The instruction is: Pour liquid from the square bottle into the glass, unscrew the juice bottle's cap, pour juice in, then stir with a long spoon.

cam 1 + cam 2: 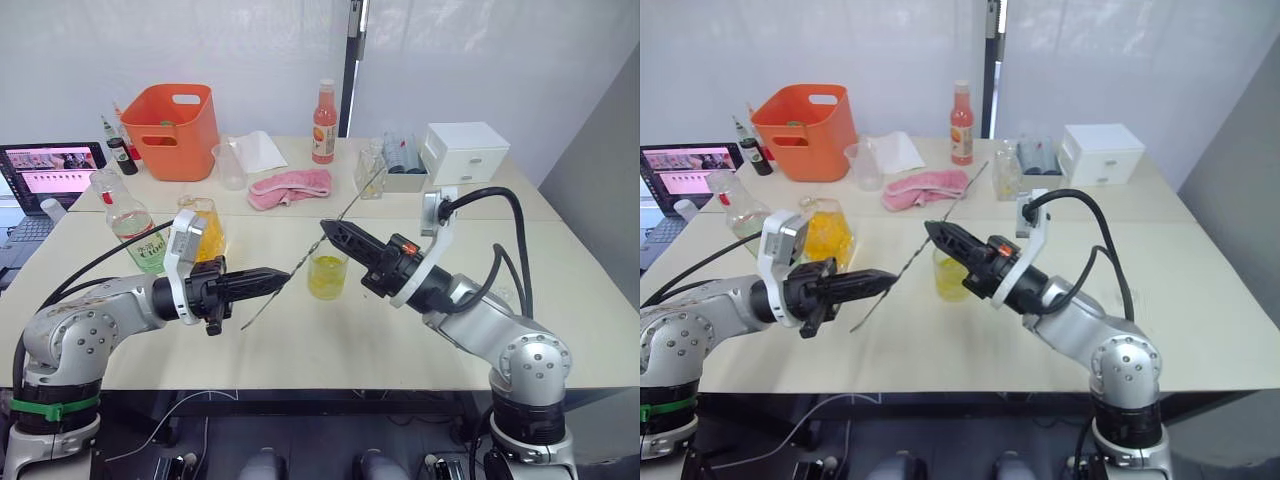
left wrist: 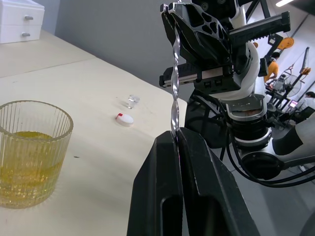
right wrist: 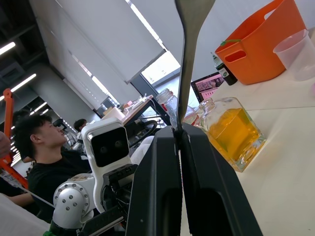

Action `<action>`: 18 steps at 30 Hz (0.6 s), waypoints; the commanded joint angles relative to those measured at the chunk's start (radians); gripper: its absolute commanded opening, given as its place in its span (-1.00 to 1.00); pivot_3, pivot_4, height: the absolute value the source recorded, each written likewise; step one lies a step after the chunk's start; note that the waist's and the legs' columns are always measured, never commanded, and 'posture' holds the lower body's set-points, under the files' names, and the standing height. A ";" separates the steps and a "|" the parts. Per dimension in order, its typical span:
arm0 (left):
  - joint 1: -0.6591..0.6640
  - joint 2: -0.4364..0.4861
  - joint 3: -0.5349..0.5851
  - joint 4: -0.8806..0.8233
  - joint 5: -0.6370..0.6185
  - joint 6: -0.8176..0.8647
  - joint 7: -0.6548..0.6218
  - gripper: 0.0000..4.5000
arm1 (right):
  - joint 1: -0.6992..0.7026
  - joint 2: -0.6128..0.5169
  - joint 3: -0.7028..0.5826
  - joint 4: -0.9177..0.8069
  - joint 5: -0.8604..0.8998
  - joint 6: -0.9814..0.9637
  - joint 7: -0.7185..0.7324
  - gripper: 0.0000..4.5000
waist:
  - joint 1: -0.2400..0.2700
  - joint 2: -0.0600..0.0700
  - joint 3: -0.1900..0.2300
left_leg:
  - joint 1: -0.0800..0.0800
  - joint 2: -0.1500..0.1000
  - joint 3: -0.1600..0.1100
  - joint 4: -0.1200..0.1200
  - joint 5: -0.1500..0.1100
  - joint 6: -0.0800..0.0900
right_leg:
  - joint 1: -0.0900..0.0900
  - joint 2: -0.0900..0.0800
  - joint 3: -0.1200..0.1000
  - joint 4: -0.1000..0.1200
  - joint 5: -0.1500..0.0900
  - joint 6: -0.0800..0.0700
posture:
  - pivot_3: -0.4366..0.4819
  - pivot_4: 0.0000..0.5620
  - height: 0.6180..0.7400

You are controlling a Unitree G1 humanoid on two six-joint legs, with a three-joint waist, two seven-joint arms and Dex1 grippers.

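The long spoon [image 1: 300, 262] hangs slanted above the table, held at two spots along its stem. My left gripper [image 1: 287, 273] is shut on the lower part of the twisted stem [image 2: 174, 88]. My right gripper [image 1: 324, 228] is shut on it higher up, with the spoon's bowl [image 3: 194, 14] beyond its fingers. The glass [image 1: 328, 273] stands just behind the spoon and holds yellow liquid. The square bottle [image 1: 205, 230] and the uncapped juice bottle [image 1: 130, 225] stand behind my left arm. The white cap [image 2: 124, 118] lies on the table beside a glass stopper [image 2: 131, 101].
An orange bin [image 1: 173, 130], a plastic beaker [image 1: 230, 165], a pink cloth [image 1: 290, 187], an orange-red bottle [image 1: 324, 108] and a white drawer box [image 1: 465, 152] line the back of the table. A laptop [image 1: 50, 172] sits far left. A person [image 3: 39, 157] sits beyond the table.
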 commanded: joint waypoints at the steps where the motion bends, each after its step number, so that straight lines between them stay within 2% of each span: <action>1: -0.003 0.024 -0.008 -0.013 0.037 -0.023 0.009 -0.86 | -0.002 -0.009 -0.013 -0.016 -0.006 -0.030 0.013 -1.00 | 0.000 0.000 0.000 | 0.000 0.000 0.000 0.000 0.000 0.000 | 0.000 0.000 0.000 0.000 0.000 0.000 | -0.05 -0.47 0.59; 9: 0.000 0.031 -0.002 0.014 0.057 -0.038 0.000 0.29 | -0.024 -0.022 -0.024 0.012 -0.051 -0.044 0.030 -1.00 | 0.000 0.000 0.000 | 0.000 0.000 0.001 0.000 0.000 0.000 | 0.000 0.000 0.000 -0.001 0.000 0.000 | -0.05 -0.47 0.59; 14: 0.062 0.076 -0.015 0.034 0.178 -0.145 -0.037 0.99 | -0.106 -0.093 -0.071 0.047 -0.077 -0.040 0.081 -1.00 | 0.000 0.001 0.000 | 0.000 0.000 0.001 -0.001 0.000 0.000 | 0.000 0.000 0.000 -0.001 0.000 0.000 | -0.05 -0.47 0.59; 18: 0.101 0.090 -0.052 0.057 0.307 -0.279 -0.061 0.99 | -0.228 -0.175 -0.101 0.114 -0.127 -0.034 0.140 -1.00 | 0.001 0.001 0.001 | 0.000 0.000 0.002 -0.002 0.000 0.000 | 0.000 0.000 0.000 -0.002 0.000 0.000 | -0.05 -0.47 0.59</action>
